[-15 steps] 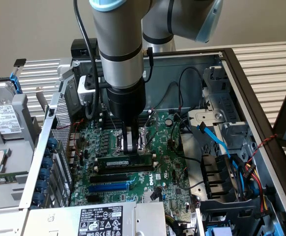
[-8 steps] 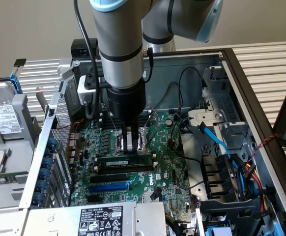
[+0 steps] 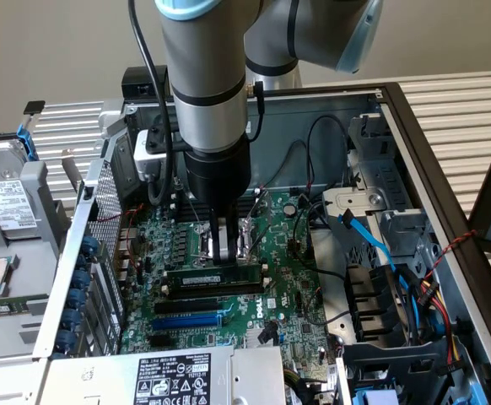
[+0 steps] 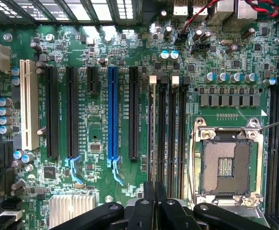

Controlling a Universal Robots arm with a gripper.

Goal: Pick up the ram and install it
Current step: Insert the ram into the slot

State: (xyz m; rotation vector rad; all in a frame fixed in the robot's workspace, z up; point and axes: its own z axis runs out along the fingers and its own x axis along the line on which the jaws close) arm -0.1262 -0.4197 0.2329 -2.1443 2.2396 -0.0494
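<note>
the gripper comes straight down at the centre of the exterior view. its fingers are drawn narrow, pinched on the top edge of the ram at its middle. the ram is a long, thin, dark-green stick with black chips and a small pale label. it stands on edge across the green motherboard inside the open computer case, just above a black slot and the blue slot.
</note>
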